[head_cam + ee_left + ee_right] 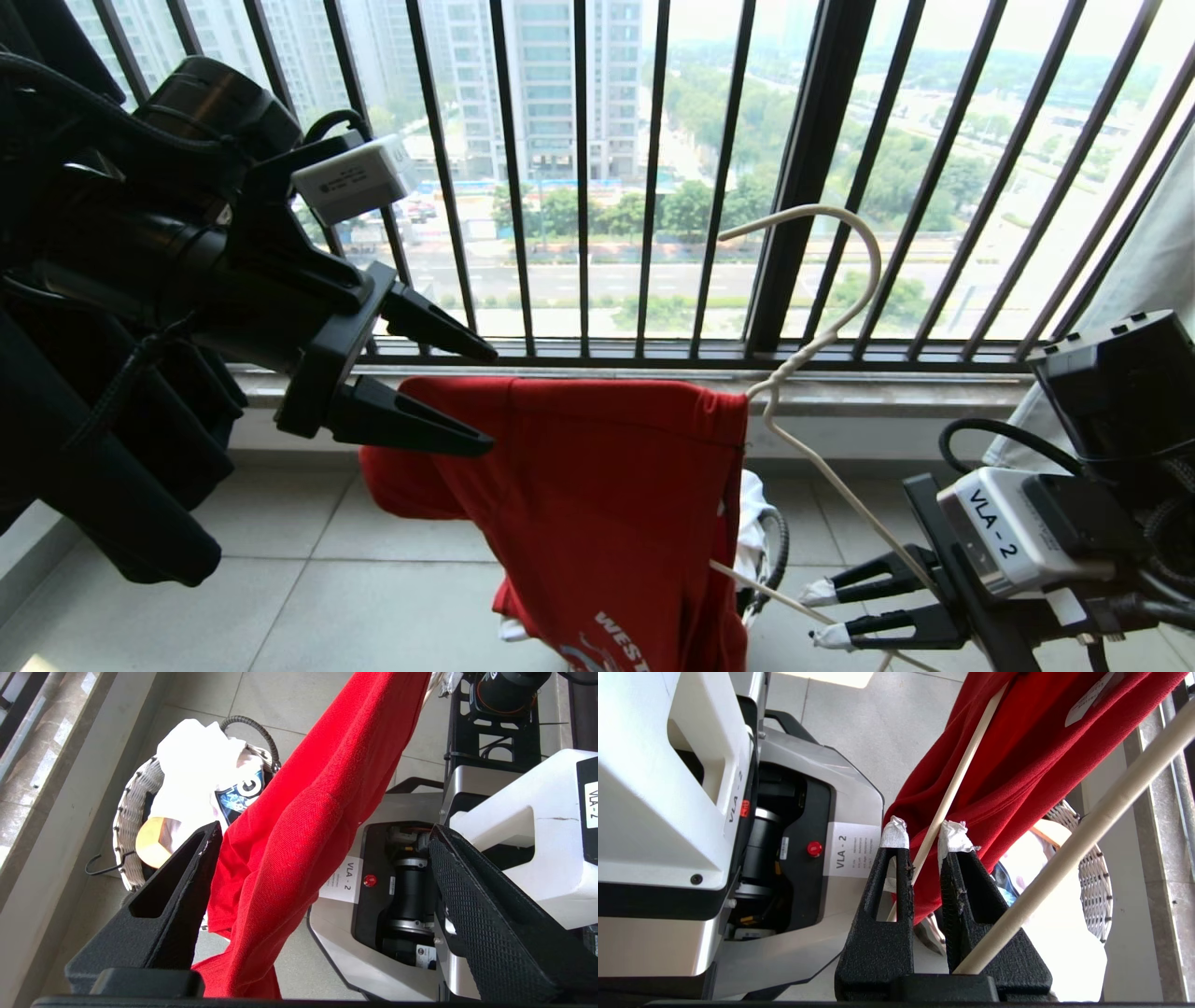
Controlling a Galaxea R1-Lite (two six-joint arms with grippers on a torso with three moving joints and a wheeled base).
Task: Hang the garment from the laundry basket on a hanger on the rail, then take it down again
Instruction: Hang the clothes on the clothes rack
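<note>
My left gripper [490, 397] stands with its jaws spread wide; the shoulder edge of the red garment [597, 495] hangs in the gap between them, and I see no fingertip pressing the cloth. In the left wrist view the garment [299, 826] passes down through the open gap, closer to one finger [168, 905] than to the other, which stands well clear of the fabric. My right gripper [817, 614] has its jaws drawn narrow, closed on the thin lower rod of the hanger [822, 345]; in the right wrist view the rod [952, 788] runs straight between the two taped fingertips [894, 833], and a second, thicker-looking arm of the hanger [1087, 830] crosses just outside one finger. The garment is draped over the hanger, its collar end at the hanger's neck (the hook curves up free in front of the window bars [579, 177], touching nothing that I can see). Beyond the right jaws and below the cloth sits the laundry basket [1094, 882] on the tiled floor [373, 597], with a white garment [196, 774] lying in it. Dark clothing [103, 467] hangs behind the left arm.
</note>
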